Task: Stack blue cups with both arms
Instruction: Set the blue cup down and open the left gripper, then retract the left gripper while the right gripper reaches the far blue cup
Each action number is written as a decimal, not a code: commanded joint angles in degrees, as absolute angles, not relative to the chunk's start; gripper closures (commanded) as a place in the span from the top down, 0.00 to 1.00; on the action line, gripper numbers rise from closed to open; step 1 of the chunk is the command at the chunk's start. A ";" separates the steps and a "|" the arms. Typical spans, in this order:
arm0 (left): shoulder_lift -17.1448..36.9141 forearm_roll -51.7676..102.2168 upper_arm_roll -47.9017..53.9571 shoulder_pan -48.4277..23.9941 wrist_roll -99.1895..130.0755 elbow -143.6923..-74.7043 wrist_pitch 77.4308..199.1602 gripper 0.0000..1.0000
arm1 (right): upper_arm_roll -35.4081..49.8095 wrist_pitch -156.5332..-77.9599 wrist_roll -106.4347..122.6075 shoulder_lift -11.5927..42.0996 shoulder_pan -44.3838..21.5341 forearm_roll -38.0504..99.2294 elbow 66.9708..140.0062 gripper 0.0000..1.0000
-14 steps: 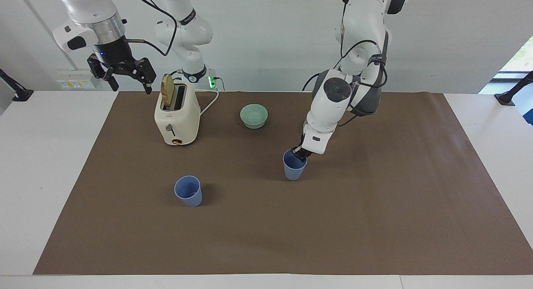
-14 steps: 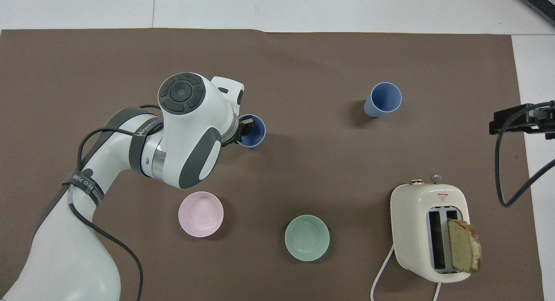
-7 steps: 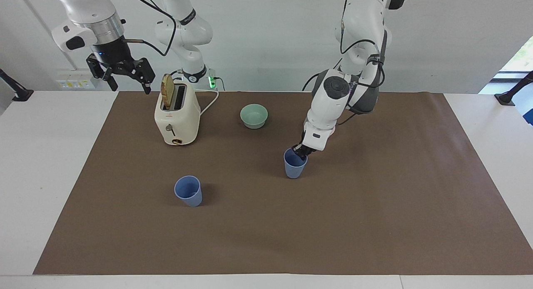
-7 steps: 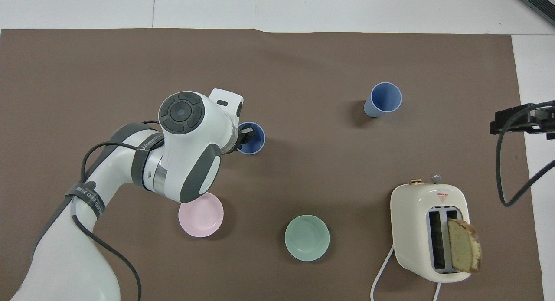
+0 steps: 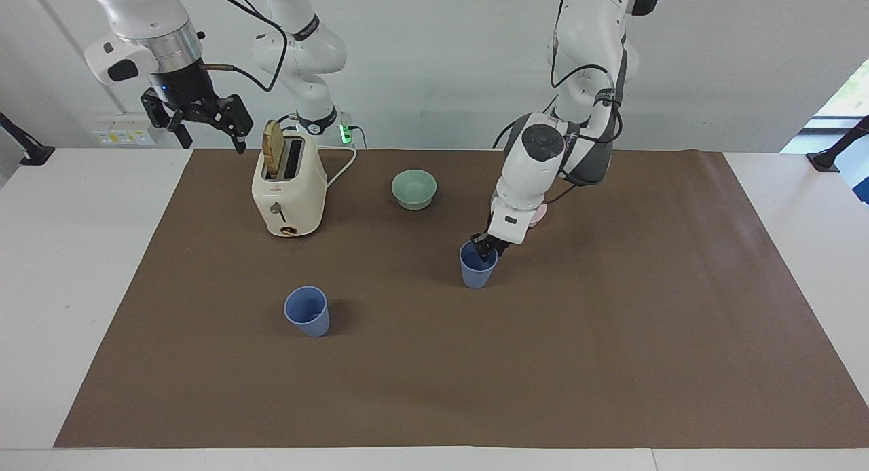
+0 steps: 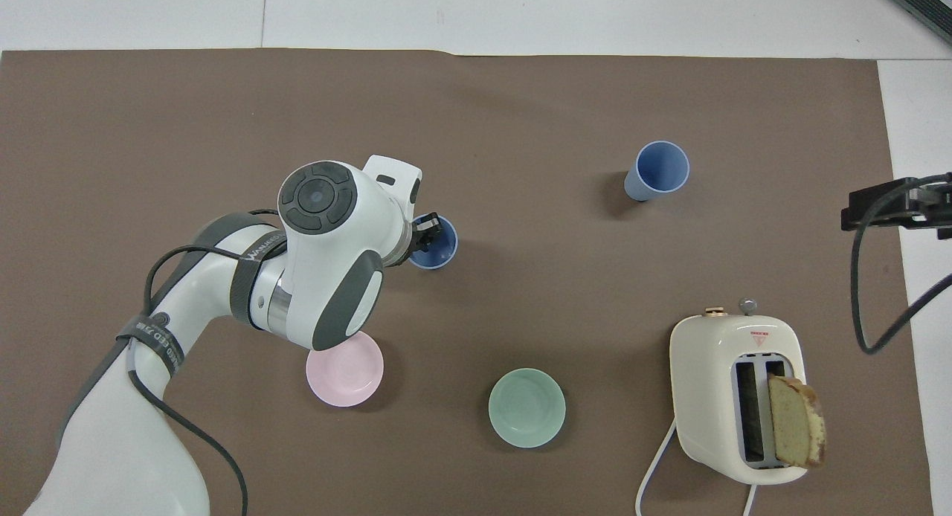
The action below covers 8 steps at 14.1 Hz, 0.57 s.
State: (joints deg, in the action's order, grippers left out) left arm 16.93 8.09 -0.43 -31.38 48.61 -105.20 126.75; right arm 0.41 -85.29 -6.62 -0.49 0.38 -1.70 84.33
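Two blue cups stand upright on the brown mat. One blue cup (image 5: 307, 311) (image 6: 658, 170) is alone, toward the right arm's end and farthest from the robots. The other blue cup (image 5: 477, 273) (image 6: 440, 250) is near the middle, and my left gripper (image 5: 483, 248) (image 6: 422, 237) reaches down onto its rim on the left arm's side, its tip dipping into the mouth. The wrist hides much of the contact. My right gripper (image 5: 212, 142) (image 6: 889, 207) hangs open and empty, high over the table edge beside the toaster.
A cream toaster (image 5: 288, 193) (image 6: 736, 397) with a bread slice sticking up stands near the right arm. A mint-green bowl (image 5: 414, 188) (image 6: 526, 407) and a pink bowl (image 6: 344, 371) lie nearer the robots than the cups.
The left arm drew back a little toward the robots, and the cup under it shifted slightly the same way. The right arm has barely moved.
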 commanded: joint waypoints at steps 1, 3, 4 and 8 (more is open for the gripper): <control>14.86 7.39 -1.93 -31.12 48.08 -104.77 125.26 1.00 | 0.79 -85.96 -4.31 -1.93 1.23 -1.58 86.13 1.00; 13.19 5.72 -2.02 -28.06 45.20 -103.71 122.62 1.00 | 0.79 -85.96 -4.31 -1.93 1.23 -1.58 86.13 1.00; 11.97 5.54 -1.93 -25.95 41.87 -103.88 122.00 1.00 | 0.79 -86.04 -4.31 -1.93 1.23 -1.58 86.13 1.00; 6.69 5.62 -1.93 -16.46 25.80 -104.59 114.80 1.00 | 0.97 -87.62 -4.22 -1.06 0.97 -1.58 85.69 1.00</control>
